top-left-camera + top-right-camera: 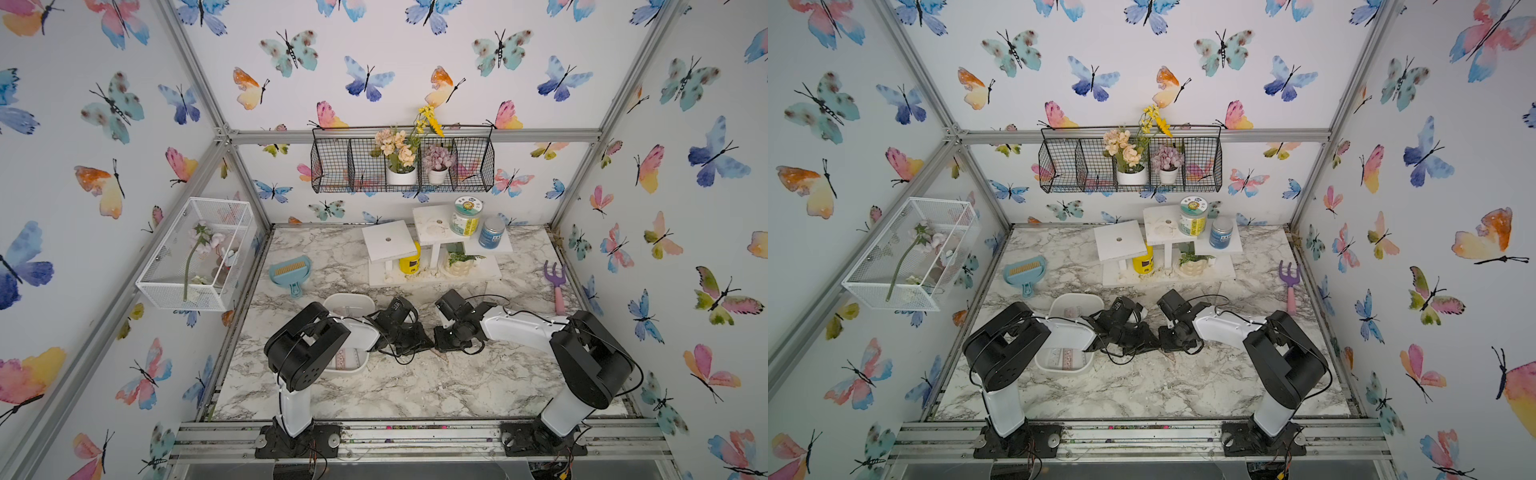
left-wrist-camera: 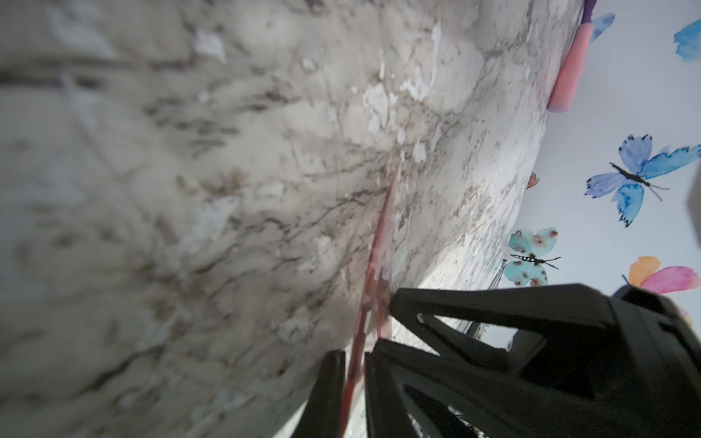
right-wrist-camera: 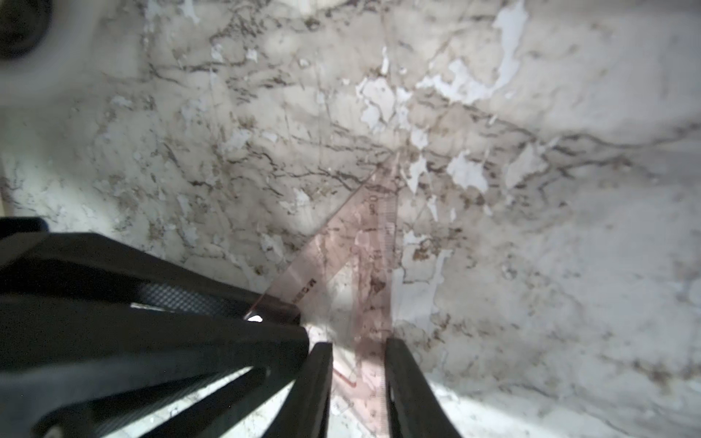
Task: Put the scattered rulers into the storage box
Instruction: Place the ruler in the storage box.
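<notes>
Left gripper [image 2: 352, 364] is clamped on one corner of the pink set square [image 3: 352, 265], which I see edge-on between my fingers, low over the marble table [image 3: 531, 265]. Right gripper [image 3: 358, 349]: jaws apart, tips against the square's flat face. White box [image 1: 349, 296] sits under my left arm, beside both grippers, a ruler [image 1: 1065, 358] lying inside it, partly hidden by the arm.

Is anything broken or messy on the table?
Yes. The tabletop is peeling: white flaky patches break its marble pattern near the set square. Crumbs also lie around the stand legs at the back.
</notes>
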Motion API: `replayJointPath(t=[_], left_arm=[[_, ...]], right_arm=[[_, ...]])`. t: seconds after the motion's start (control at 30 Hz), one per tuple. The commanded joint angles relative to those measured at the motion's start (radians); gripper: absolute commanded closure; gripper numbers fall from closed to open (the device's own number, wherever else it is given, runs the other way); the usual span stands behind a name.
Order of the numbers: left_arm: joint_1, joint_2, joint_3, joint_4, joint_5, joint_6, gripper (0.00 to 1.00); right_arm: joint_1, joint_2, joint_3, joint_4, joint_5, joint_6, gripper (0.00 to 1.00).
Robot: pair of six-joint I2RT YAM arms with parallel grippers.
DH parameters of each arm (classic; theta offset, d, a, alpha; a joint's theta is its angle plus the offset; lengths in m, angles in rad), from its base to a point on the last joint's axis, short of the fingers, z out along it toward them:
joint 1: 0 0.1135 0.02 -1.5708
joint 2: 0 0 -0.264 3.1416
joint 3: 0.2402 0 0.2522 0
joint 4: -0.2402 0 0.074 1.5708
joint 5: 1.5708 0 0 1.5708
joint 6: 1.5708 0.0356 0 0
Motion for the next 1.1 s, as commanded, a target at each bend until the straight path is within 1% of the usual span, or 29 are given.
replayJointPath(t=[0.0,0.03,0.1,0.23,0.33,0.47,0.53,0.63,0.73,0.83,0.97,1.03,1.07], left_arm=[[-0.010,0.020,0.010,-0.045,-0.008,0.016,0.94],[-0.009,0.018,0.012,-0.052,-0.008,0.019,0.96],[-0.007,0.011,0.015,-0.064,-0.008,0.025,1.00],[-0.009,-0.026,0.024,-0.110,-0.012,0.048,1.00],[-0.006,-0.080,0.048,-0.182,-0.030,0.086,1.00],[-0.003,-0.174,0.105,-0.326,-0.070,0.164,1.00],[0.007,-0.230,0.140,-0.419,-0.119,0.214,1.00],[0.035,-0.315,0.169,-0.546,-0.165,0.278,1.00],[0.091,-0.415,0.182,-0.671,-0.205,0.343,1.00],[0.178,-0.506,0.181,-0.785,-0.225,0.404,1.00],[0.339,-0.608,0.168,-0.920,-0.228,0.507,1.00],[0.416,-0.640,0.173,-0.982,-0.245,0.566,1.00],[0.447,-0.650,0.178,-1.017,-0.271,0.589,1.00]], right_arm=[[0.005,0.035,-0.032,-0.053,-0.025,0.011,0.70],[0.002,0.017,-0.018,-0.064,-0.019,0.011,0.69],[-0.005,-0.023,0.009,-0.093,0.004,0.010,0.63],[-0.037,-0.124,0.079,-0.161,0.052,0.004,0.47],[-0.063,-0.196,0.131,-0.202,0.101,-0.008,0.41],[-0.094,-0.240,0.188,-0.231,0.120,-0.029,0.38],[-0.100,-0.236,0.209,-0.242,0.118,-0.038,0.38],[-0.101,-0.223,0.218,-0.239,0.110,-0.044,0.38],[-0.101,-0.210,0.207,-0.217,0.090,-0.042,0.38],[-0.101,-0.204,0.191,-0.191,0.072,-0.038,0.39],[-0.101,-0.199,0.175,-0.179,0.052,-0.036,0.39],[-0.101,-0.204,0.173,-0.182,0.055,-0.038,0.40],[-0.101,-0.208,0.169,-0.181,0.061,-0.038,0.40]])
